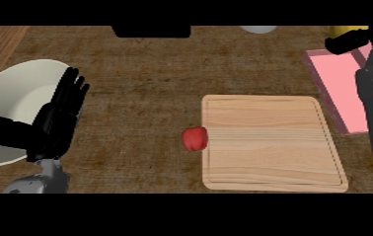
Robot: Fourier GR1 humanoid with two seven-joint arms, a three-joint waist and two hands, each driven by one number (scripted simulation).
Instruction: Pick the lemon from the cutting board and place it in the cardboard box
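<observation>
In the head view, the right hand [348, 40] is at the upper right edge, above the pink box [339, 89]. A small yellow patch shows just above its dark fingers; I judge this is the lemon [348, 30], carried there because the box is its goal. The fingers look curled around it, but most of the fruit is hidden. The box appears pink here, not like cardboard, and it lies just beside the right edge of the cutting board [270, 143].

The board carries nothing on its top. One red fruit [194, 138] lies on the table [146, 82], touching the board's left edge.

The left hand [62, 114] shows at the left, open with straight fingers pointing up, resting in front of one white bowl [22, 97].

I count one board, one box, one bowl, one red fruit and one lemon. At the top edge there are one dark object [151, 31] and one pale round thing [258, 29]; I cannot tell what they are.
</observation>
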